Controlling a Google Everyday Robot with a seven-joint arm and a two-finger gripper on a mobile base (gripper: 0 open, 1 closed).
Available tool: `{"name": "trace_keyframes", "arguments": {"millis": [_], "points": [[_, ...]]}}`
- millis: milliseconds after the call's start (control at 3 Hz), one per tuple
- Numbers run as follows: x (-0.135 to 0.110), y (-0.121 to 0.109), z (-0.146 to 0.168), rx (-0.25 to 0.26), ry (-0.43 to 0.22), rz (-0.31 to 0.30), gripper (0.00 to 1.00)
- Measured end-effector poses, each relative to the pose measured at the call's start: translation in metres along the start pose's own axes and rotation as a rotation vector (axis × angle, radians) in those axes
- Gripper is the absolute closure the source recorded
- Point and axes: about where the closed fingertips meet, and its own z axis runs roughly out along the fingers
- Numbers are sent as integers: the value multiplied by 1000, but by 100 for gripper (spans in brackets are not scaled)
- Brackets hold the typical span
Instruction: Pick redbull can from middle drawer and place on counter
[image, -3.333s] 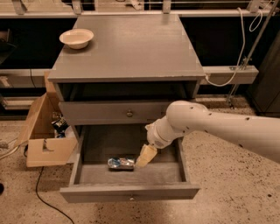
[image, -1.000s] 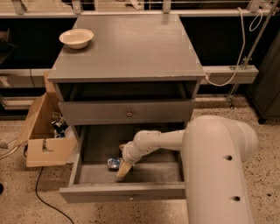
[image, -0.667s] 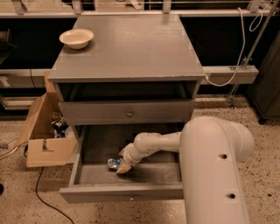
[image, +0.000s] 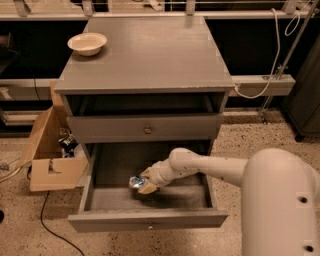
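Counter (image: 150, 55) area is seen as the broad grey top of the cabinet, and most of it is judged free to take the can later. The pale arm (image: 220, 167) is reached in from the lower right and bent downward, because the target lies low, beneath the closed drawer front (image: 147, 129). The middle drawer (image: 150, 220) is pulled fully out, so its tray is exposed from above and entry is allowed. A cardboard box (image: 50, 150) is stood on the floor just beside the cabinet's left side, outside the arm's path. The white bowl (image: 87, 43) is kept at the counter's back left corner, well apart from the centre.

The gripper (image: 146, 185) is held down inside the tray, left of its middle, right against the redbull can (image: 135, 181). It is being closed on the can. The lift is judged not yet done.
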Motion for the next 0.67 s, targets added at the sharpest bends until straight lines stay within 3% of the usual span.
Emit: {"name": "trace_keyframes", "arguments": {"millis": [333, 667], "points": [[-23, 5, -73, -1, -104, -58, 100], [-49, 6, -160, 27, -113, -130, 100]]}}
